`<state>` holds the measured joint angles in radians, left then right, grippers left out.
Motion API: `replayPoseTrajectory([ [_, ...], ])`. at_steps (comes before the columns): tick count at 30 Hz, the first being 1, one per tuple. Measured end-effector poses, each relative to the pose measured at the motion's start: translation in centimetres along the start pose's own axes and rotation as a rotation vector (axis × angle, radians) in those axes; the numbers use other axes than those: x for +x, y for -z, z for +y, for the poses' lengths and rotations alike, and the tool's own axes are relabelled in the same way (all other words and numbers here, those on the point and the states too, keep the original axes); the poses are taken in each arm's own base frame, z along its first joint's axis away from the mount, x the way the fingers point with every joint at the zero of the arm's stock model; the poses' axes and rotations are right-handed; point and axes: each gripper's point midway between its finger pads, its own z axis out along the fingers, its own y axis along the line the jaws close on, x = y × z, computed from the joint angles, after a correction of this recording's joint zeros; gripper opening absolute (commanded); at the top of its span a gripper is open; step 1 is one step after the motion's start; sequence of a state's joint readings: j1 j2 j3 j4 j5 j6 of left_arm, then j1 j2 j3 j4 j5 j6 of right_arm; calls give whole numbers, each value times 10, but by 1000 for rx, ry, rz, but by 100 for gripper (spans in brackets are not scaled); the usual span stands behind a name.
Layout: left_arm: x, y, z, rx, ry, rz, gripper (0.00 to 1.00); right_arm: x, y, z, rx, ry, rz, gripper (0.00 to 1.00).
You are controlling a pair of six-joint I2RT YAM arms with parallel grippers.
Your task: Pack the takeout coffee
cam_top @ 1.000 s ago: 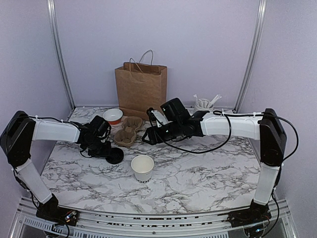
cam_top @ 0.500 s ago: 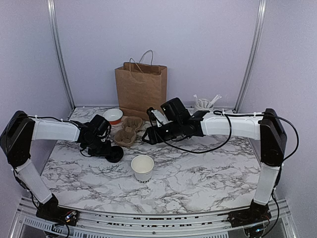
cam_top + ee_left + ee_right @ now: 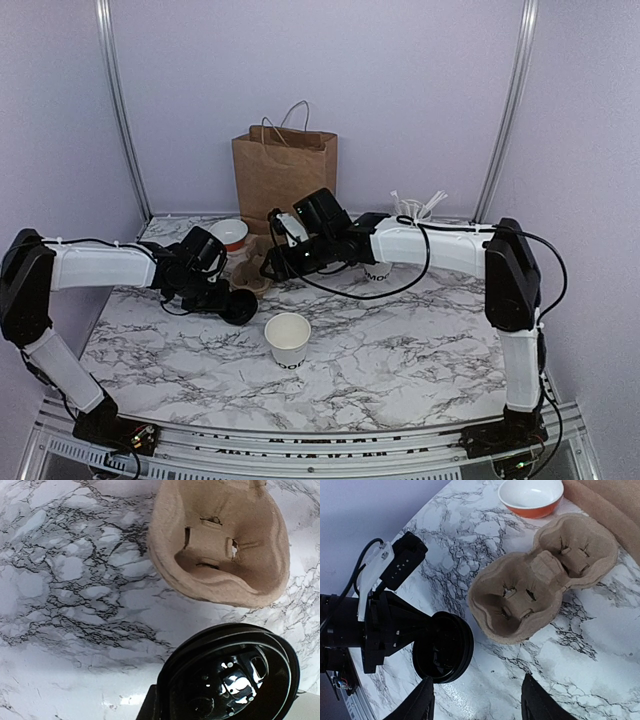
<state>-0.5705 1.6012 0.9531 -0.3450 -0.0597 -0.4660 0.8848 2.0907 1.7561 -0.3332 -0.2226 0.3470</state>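
Overhead camera sits high at the near edge, looking down across the whole marble table (image 3: pixel 400 350) toward the far end. Left wrist view hangs close over the black lid (image 3: pixel 230 675) and pulp carrier (image 3: pixel 220 545); right wrist view, farther off, shares both.

Bench (image 3: pixel 600 670): marble-look top, white with dark veins, smooth, slight sheen. Lid (image 3: pixel 230 675): black plastic, glossy, catches light. Cup carrier (image 3: pixel 542 597): brown moulded pulp, matt, rough. Cup (image 3: pixel 288 338): white paper, matt. Bag (image 3: pixel 285 180): brown paper, matt, creased. Bowl (image 3: pixel 532 495): glossy, white inside, orange outside. My right claw (image 3: pixel 480 702): fingers matt black. My left arm shell (image 3: pixel 100 268): smooth white plastic.
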Motion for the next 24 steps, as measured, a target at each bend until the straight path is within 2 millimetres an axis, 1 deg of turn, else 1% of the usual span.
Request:
replayPoseTrajectory([
  [6,4,1,-11,19,-16,5,0,26,-23,2,18,11,84,57],
  [8,5,2,-13,23,-17,5,0,34,-25,1,34,12,107,57],
  [10,2,4,-20,35,-20,-4,0,37,-26,-3,56,11,112,57],
  [12,-4,8,-29,54,-30,-22,0,40,-26,-7,73,9,109,57],
  [15,-16,17,-44,84,-42,-54,0,52,-23,-17,100,-2,130,56],
  [16,-18,18,-48,90,-47,-59,0,53,-23,-19,104,-5,131,56],
  [21,-24,13,-57,91,-60,-53,0,49,-17,-26,133,-7,114,56],
  [24,-32,11,-72,102,-84,-58,0,50,-6,-32,166,-17,98,56],
])
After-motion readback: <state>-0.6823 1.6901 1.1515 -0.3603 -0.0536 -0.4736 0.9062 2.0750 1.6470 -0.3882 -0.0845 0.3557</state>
